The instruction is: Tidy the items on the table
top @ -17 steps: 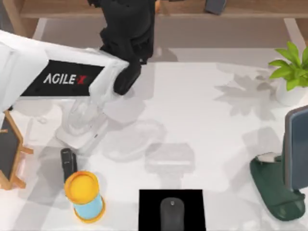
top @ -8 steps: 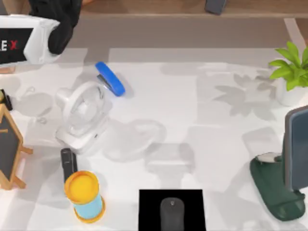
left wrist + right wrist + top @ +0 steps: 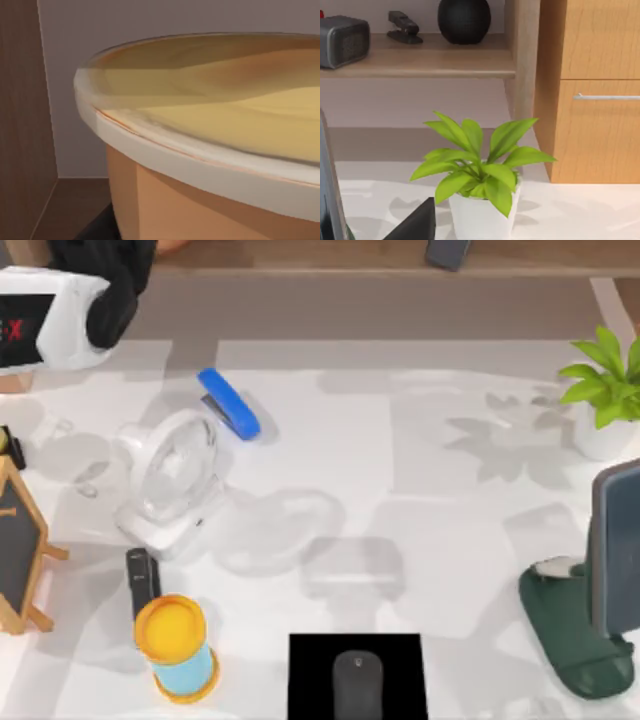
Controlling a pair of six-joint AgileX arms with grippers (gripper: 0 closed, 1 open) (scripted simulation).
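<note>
My left arm (image 3: 50, 315) sitting at the desk's (image 3: 400, 490) far left corner, its pincer state I cannot tell, orange drink cup (image 3: 177, 647) standing near the front edge, dark slab (image 3: 142, 580) touching behind it, mouse (image 3: 357, 684) lying right of the cup

Left arm (image 3: 50, 315) cut off at top-left edge, fingers out of sight. Mouse (image 3: 357, 687) and black pad (image 3: 310, 680) cropped by bottom edge. Monitor (image 3: 615, 545) cropped at right.

A pale-rimmed orange tub (image 3: 210, 165) sits close up (yellowish inside), a brown wooden panel (image 3: 22, 125) beside it.
</note>
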